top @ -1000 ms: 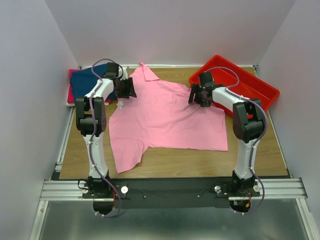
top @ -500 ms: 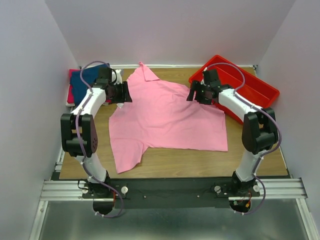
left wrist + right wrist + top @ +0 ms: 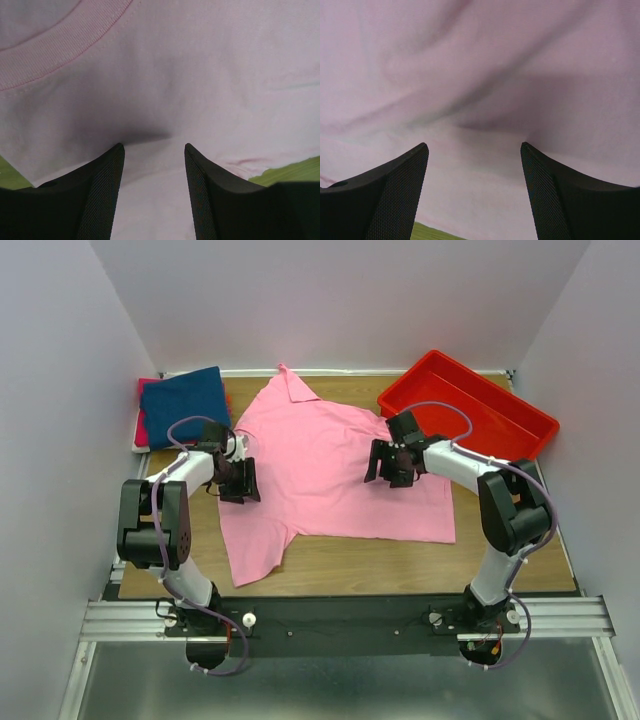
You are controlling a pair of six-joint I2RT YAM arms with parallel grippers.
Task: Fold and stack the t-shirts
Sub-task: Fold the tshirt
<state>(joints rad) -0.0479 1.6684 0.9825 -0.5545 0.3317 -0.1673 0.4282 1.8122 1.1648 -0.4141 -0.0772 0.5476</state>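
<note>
Pink t-shirt point(image 3: 335, 475) is lying spread on the worktop point(image 3: 441, 531), with left gripper point(image 3: 240, 482) and right gripper point(image 3: 387, 463) pressing down on it, jaws apart; both should probably be pinching at matching heights, keeping the fold straight.

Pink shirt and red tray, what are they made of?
The pink shirt looks like soft knit cloth, probably cotton. It is matte, wrinkles and lies limp, and a ribbed band shows close up. The red tray looks like hard plastic: smooth, slightly glossy, with straight stiff walls.
</note>
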